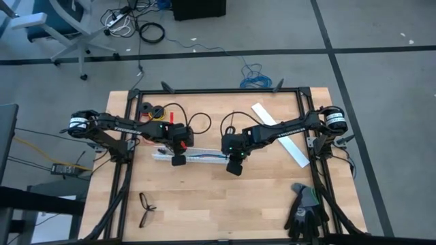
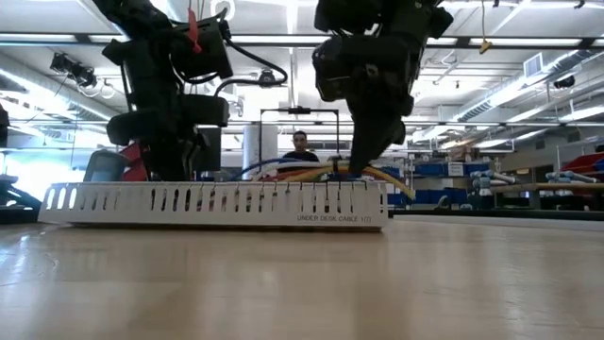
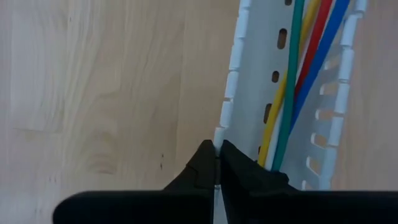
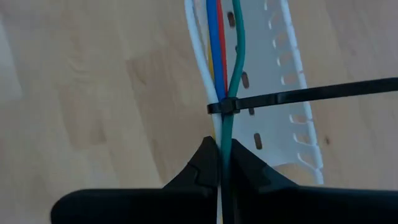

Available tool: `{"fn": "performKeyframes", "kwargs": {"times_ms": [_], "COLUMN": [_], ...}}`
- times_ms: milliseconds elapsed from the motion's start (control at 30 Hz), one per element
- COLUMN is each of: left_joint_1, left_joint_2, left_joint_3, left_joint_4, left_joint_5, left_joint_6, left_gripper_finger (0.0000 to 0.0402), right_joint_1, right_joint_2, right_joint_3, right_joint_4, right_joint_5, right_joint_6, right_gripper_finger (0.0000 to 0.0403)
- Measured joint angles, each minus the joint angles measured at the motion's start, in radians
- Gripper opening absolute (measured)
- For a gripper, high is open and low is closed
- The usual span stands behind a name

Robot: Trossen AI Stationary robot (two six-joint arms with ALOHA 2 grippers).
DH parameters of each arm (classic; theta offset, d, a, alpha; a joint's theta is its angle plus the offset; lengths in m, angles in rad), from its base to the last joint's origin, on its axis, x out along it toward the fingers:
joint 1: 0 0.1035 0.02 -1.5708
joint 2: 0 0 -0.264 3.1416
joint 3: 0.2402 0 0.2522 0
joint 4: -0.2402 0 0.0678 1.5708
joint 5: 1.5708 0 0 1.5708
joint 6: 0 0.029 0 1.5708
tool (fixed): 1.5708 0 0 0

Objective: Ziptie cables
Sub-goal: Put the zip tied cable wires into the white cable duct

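Note:
A long white slotted tray lies flat on the wooden table. Inside it run the cables, green, yellow, red, blue and white. A black ziptie is looped round the bundle near the tray's right end, and its tail sticks out sideways. My left gripper is shut partway along the tray, left of its middle. My right gripper is shut on the cables just short of the ziptie. In the low view the cables rise out of the tray's right end. My left gripper pinches one long side wall of the tray between its two fingers, well in from the tray's end. The fingers come steeply from above. The tray stays flat on the table. My right gripper pinches the cable bundle between its two fingers, close to the ziptie; the green and white wires show entering the gap. The fingers slant down from above. The bundle's held end stands a little above the tray's rim.
A second white strip lies at the far right. Black gloves sit at the near right and black eyeglasses at the near left. Tape rolls sit at the far left. A person shows beyond the table.

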Motion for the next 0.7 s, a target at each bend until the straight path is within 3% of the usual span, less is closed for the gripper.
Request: {"fn": "performKeyframes", "kwargs": {"times_ms": [200, 467, 700], "left_joint_1": [0.000, 0.000, 0.000], "left_joint_2": [0.000, 0.000, 0.001], "left_joint_3": [0.000, 0.000, -0.001], "left_joint_4": [0.008, 0.011, 0.017], "left_joint_5": [0.003, 0.003, 0.001], "left_joint_6": [0.002, 0.003, 0.004], "left_gripper_finger": [0.0014, 0.0014, 0.0015], "right_joint_1": [0.000, -0.006, -0.035], "right_joint_2": [0.000, 0.000, -0.004], "right_joint_3": [-0.044, -0.053, -0.013], "right_joint_4": [0.016, 0.011, -0.108], "right_joint_5": [0.037, 0.059, 0.035], "right_joint_6": [-0.055, -0.118, -0.119], "right_gripper_finger": [0.0027, 0.0083, 0.0117]}}
